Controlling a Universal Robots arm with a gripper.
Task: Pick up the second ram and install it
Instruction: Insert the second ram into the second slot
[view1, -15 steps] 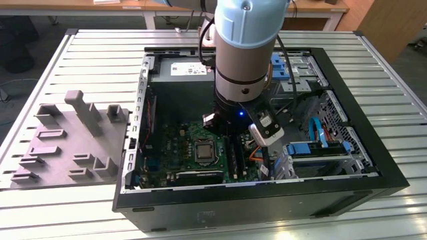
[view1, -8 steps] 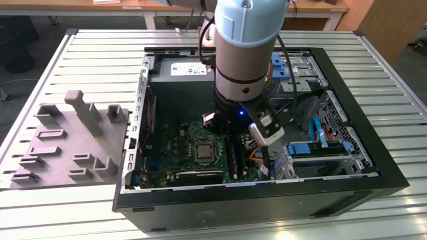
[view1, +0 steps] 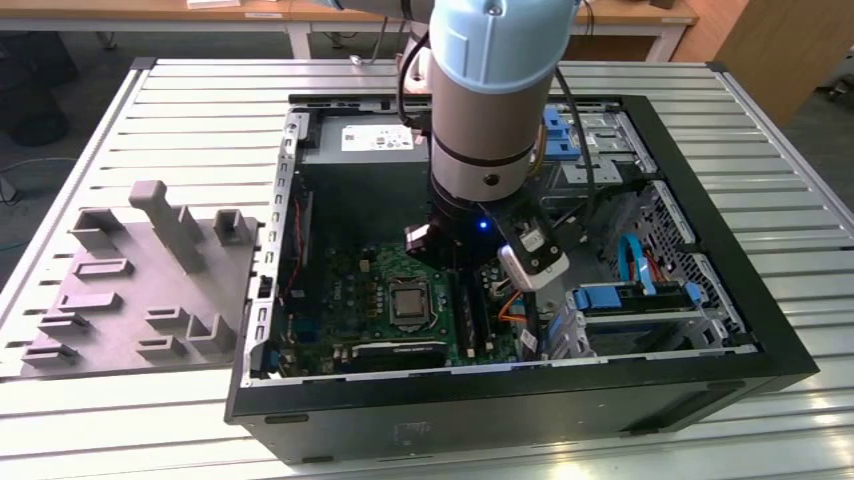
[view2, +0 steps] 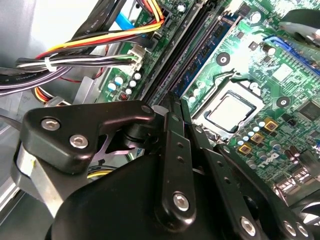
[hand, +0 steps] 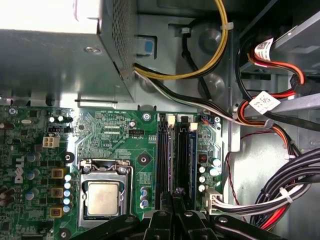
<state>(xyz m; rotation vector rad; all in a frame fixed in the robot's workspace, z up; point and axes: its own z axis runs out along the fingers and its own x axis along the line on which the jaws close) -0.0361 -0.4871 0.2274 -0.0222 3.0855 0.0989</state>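
Mid-frame in the exterior view, your gripper (view1: 458, 268) is clenched over the memory slots (view1: 467, 312); a skewed second ram could jam or crack under pressure.

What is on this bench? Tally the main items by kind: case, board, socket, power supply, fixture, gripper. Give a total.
Computer case: 1
Green motherboard: 1
Silver processor socket: 1
Grey power supply: 1
Grey moulded fixture: 1
Gripper: 1
Total: 6
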